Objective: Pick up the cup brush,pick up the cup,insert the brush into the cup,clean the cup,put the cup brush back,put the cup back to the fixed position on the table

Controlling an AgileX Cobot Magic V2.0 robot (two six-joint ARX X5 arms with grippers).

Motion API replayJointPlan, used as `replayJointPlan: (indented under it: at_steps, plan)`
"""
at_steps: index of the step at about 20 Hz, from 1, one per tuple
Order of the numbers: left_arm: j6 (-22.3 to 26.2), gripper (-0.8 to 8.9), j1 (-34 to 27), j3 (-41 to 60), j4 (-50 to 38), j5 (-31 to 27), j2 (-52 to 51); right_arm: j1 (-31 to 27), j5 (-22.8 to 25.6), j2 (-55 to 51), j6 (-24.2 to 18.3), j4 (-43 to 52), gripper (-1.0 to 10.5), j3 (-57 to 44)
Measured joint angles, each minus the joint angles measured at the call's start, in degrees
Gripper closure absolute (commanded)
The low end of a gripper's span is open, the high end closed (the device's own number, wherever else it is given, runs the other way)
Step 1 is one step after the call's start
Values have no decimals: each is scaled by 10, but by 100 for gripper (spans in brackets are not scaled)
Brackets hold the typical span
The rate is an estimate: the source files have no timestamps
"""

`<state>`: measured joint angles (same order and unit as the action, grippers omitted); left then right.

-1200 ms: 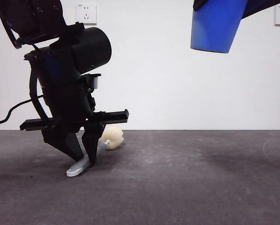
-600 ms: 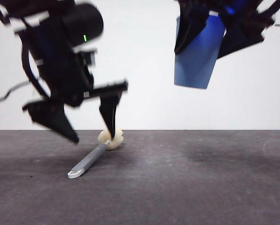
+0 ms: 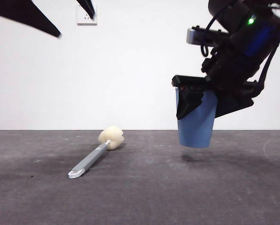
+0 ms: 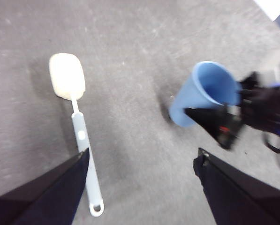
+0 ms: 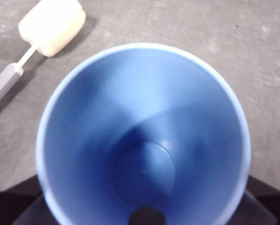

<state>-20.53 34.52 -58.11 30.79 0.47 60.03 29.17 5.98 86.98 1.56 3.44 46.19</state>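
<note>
Cup brush lies flat on the table, left gripper spread empty well above it, so only 1 step left: right gripper, clamped on the cup, hovers near the table.

The front camera sits low, near the level of the dark grey matte table, and looks across it toward a white wall. The left wrist camera looks down from high on the table. The right wrist camera looks from very near straight into the blue ribbed plastic cup. All three views share this cup and the grey-handled brush with cream sponge head.
</note>
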Motion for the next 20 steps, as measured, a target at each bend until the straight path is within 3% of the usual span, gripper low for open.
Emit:
replayJointPlan:
  at_steps: [4, 10, 12, 15, 17, 20]
  plan:
    - [5, 435, 0, 0, 57, 0, -57, -7, 0, 36, -12, 27, 964, 0]
    - [6, 436, 0, 0, 73, 0, -77, -11, 0, 58, -16, 39, 961, 0]
    - [6, 436, 0, 0, 73, 0, -78, -11, 0, 58, -16, 30, 877, 0]
    - [6, 435, 0, 0, 75, 0, -78, -11, 0, 58, -16, 21, 626, 0]
    - [6, 435, 0, 0, 78, 0, -78, -11, 0, 58, -16, 21, 527, 0]
    - [6, 436, 0, 0, 86, 0, -78, -11, 0, 58, -16, 22, 527, 0]
